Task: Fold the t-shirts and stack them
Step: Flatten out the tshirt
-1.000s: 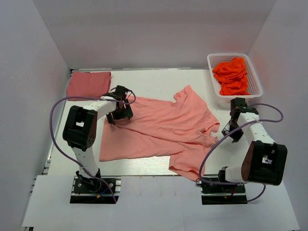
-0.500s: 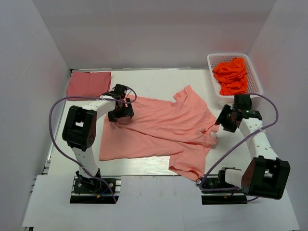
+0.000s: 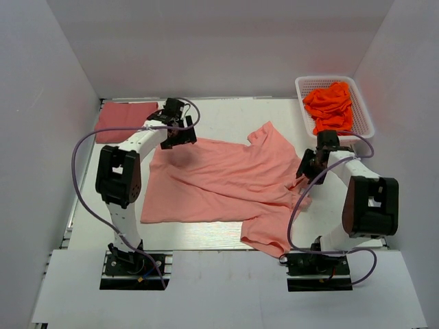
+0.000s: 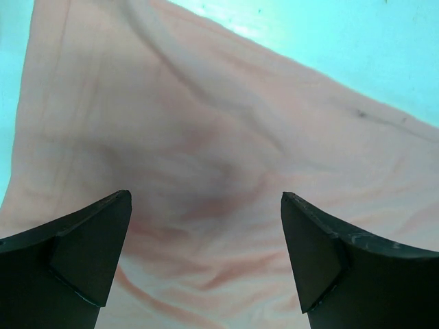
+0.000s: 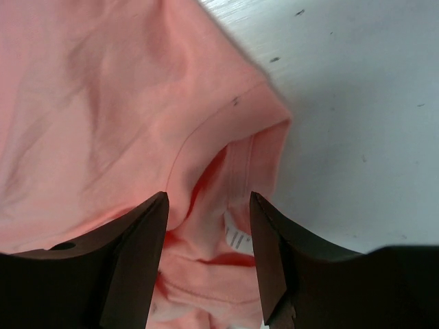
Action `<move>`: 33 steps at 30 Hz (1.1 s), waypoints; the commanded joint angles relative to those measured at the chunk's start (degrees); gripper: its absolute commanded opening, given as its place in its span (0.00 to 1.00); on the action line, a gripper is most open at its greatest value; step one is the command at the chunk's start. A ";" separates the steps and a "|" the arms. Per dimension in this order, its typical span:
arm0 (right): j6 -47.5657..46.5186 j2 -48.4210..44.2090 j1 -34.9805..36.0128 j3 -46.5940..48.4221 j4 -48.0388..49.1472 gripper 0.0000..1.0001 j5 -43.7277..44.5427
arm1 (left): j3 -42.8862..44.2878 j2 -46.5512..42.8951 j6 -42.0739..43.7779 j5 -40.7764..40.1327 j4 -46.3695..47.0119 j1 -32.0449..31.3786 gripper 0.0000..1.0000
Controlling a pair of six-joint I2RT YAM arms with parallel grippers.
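A light salmon-pink t-shirt [image 3: 226, 181] lies spread, partly rumpled, across the middle of the white table [image 3: 219, 116]. A darker rose-red t-shirt [image 3: 125, 118] lies folded at the back left corner. My left gripper [image 3: 180, 139] hovers over the pink shirt's far left corner. In its wrist view that gripper [image 4: 206, 253] stands wide open above the wrinkled cloth [image 4: 206, 137], holding nothing. My right gripper [image 3: 306, 167] is at the shirt's collar on the right. It [image 5: 209, 253] is open, its fingers either side of the neckline and the white label [image 5: 236, 238].
A white basket [image 3: 363, 110] at the back right holds crumpled orange clothes [image 3: 330, 106]. White walls close in the table on the left, back and right. The shirt's near sleeve [image 3: 264, 236] hangs toward the table's front edge.
The left gripper has moved toward the back, from the shirt's left edge to its far left corner. The right gripper has swung in from the bare table to the collar.
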 commanded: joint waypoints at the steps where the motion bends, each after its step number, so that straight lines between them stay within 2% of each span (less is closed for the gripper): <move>1: -0.32 3.25 0.29 3.06 2.14 0.57 4.07 | 3.09 2.18 1.38 -0.71 -2.99 -0.22 1.00; 6: -0.84 7.21 0.64 3.76 6.09 0.54 5.30 | 2.38 5.86 2.00 0.00 1.14 -0.22 1.00; 11: 0.03 8.45 0.91 2.88 14.51 0.44 1.61 | 4.23 10.26 2.00 0.00 2.81 -0.22 1.00; 13: 0.38 8.36 0.99 3.06 15.84 0.36 1.70 | 4.23 10.97 2.00 -0.61 3.33 0.39 1.00; 15: 0.65 8.01 0.99 3.50 16.29 0.23 2.75 | 4.23 11.58 1.38 -0.62 3.86 0.92 1.00; 17: 0.47 8.01 0.91 4.64 16.12 0.23 3.36 | 4.23 11.58 1.38 -2.45 4.39 0.93 1.00; 22: -0.58 9.15 0.91 7.89 14.44 0.33 4.16 | 4.76 12.73 0.86 -3.87 3.69 0.93 1.00; 24: -0.85 9.68 0.99 8.51 14.18 0.33 4.33 | 5.28 13.34 0.86 -3.87 3.69 0.93 1.00; 26: -0.84 10.21 0.91 9.29 13.48 0.38 4.25 | 5.28 13.34 0.86 -3.87 3.69 0.93 1.00; 33: -1.02 12.48 0.99 11.31 14.27 0.39 2.66 | 5.81 13.34 0.86 -5.01 3.16 0.93 1.00</move>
